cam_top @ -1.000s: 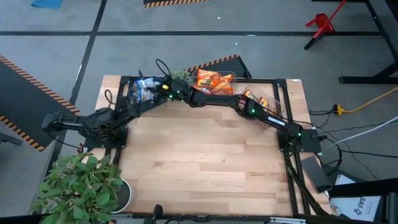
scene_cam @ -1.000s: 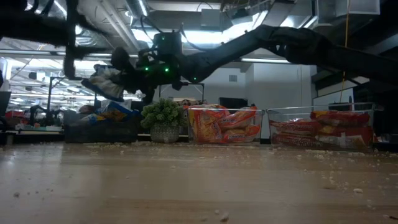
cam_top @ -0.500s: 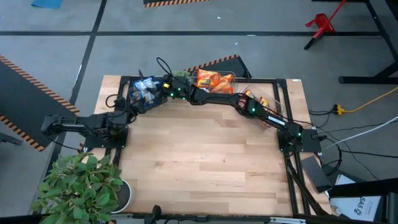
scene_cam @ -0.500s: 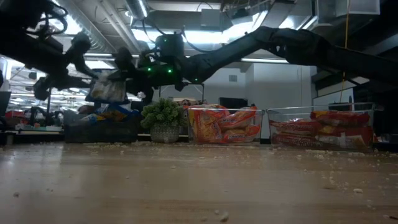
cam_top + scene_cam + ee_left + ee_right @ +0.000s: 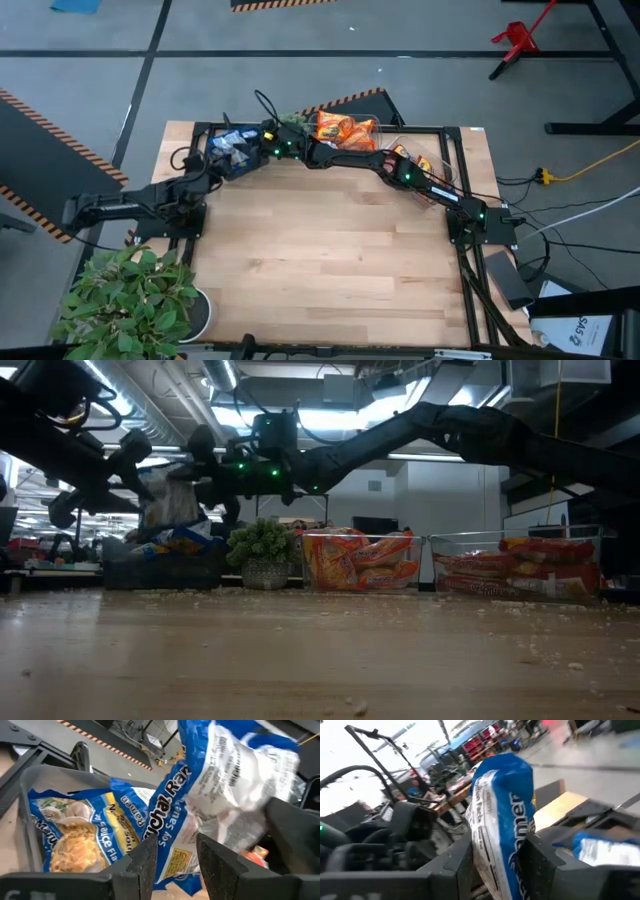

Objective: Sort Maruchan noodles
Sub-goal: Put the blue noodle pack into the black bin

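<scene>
Right tool is over the left bin at the back of the bench, a blue-and-white Maruchan packet standing on edge between its fingers. The grip looks loose and may be letting go; can't tell for sure. More blue packets lie inside that bin.

Left tool hangs just beside the same bin, jaws apart, holding nothing.

Handling guess: light, crinkly, slick film over a brittle noodle block. Pinch across the flat faces near the middle, moderate force. An edge seam grip would likely slip or fold.
</scene>
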Motion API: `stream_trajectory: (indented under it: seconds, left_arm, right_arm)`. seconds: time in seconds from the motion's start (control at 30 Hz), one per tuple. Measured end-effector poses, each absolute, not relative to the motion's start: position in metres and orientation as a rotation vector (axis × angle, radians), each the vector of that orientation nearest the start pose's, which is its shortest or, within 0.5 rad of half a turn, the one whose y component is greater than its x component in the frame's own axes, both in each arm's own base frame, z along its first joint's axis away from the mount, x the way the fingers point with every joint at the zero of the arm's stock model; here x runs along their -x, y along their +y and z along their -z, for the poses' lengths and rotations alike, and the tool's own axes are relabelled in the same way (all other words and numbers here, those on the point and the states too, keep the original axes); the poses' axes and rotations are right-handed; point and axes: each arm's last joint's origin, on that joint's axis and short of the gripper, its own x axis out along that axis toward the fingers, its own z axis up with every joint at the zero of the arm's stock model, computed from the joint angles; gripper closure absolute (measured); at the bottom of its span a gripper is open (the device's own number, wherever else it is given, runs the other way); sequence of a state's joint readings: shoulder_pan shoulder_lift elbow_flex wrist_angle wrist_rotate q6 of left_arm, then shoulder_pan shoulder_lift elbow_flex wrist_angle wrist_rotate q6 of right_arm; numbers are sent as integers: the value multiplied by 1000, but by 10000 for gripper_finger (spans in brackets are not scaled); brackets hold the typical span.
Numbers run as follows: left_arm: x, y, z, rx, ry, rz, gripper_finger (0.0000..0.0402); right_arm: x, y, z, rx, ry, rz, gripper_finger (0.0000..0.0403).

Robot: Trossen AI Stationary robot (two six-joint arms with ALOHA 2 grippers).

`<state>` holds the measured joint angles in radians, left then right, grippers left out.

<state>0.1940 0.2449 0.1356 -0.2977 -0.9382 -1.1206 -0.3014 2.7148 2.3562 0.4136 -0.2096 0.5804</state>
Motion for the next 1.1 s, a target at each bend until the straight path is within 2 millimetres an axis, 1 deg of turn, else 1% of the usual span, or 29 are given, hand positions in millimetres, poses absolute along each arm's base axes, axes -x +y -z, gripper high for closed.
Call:
stream_trajectory:
  seconds: [0.1, 0.23, 0.37, 0.5, 0.6, 0.7, 0.8, 0.93, 1.1]
  left_arm:
    - [-87, 43, -165, 835, -245, -1206, 269]
    - [-88, 46, -166, 861, -270, -1213, 269]
    - [-87, 49, -165, 854, -278, -1248, 269]
    - [-87, 51, -166, 857, -302, -1270, 269]
    - [-89, 52, -174, 879, -378, -1225, 269]
    - [-94, 52, -184, 869, -402, -1105, 269]
    - [-99, 53, -183, 827, -321, -1052, 269]
    - [-103, 56, -176, 835, -260, -1090, 269]
    - [-106, 60, -170, 826, -209, -1126, 269]
  right_arm:
    - [-581, -174, -186, -639, -48, 59, 269]
    - [-581, -177, -181, -668, -8, 101, 269]
    - [-580, -179, -183, -764, -36, 91, 269]
    - [-580, -178, -188, -765, -83, 67, 269]
    - [-579, -183, -187, -774, -87, 90, 269]
    - [-576, -190, -186, -798, -87, 113, 269]
    - [-576, -193, -187, -796, -102, 141, 269]
    - [-576, -192, -188, -791, -126, 150, 269]
    - [-576, -191, -187, -795, -103, 145, 269]
